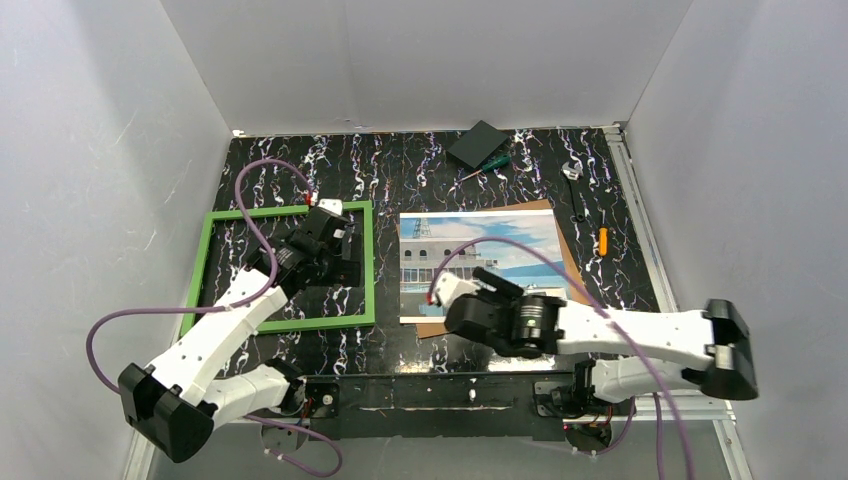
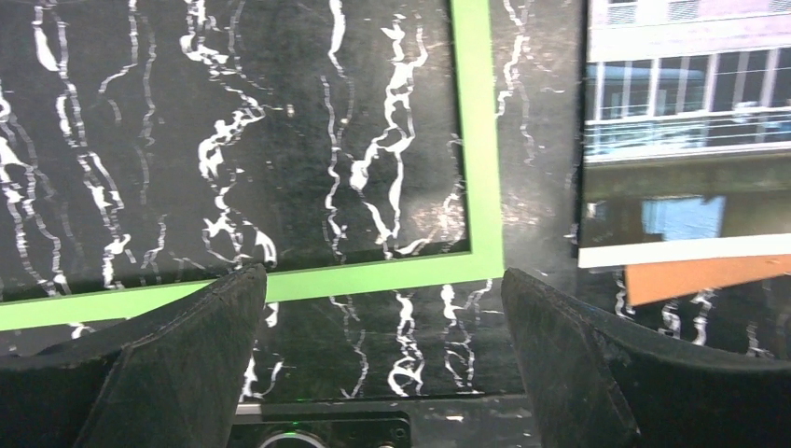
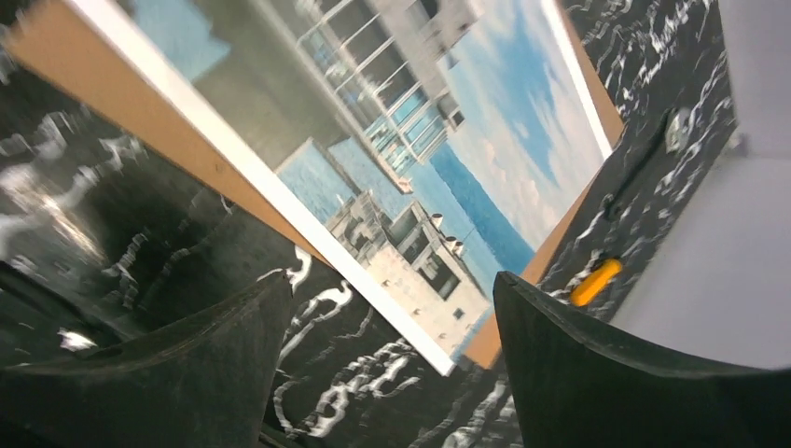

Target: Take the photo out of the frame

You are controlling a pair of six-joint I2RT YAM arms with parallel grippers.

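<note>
Both pairs of jaws gape wide and empty, the glossy rectangular building photo (image 1: 440, 250) lying on a brown backing board (image 1: 566, 250) at centre, apart from the thin green frame (image 1: 320, 322) at left, so removal looks complete.

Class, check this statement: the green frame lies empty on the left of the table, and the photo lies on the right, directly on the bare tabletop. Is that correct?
Not quite. The photo lies on a brown backing board, not directly on the tabletop; the top external view shows the board's edges poking out past it. The green frame does lie empty on the left.
</note>
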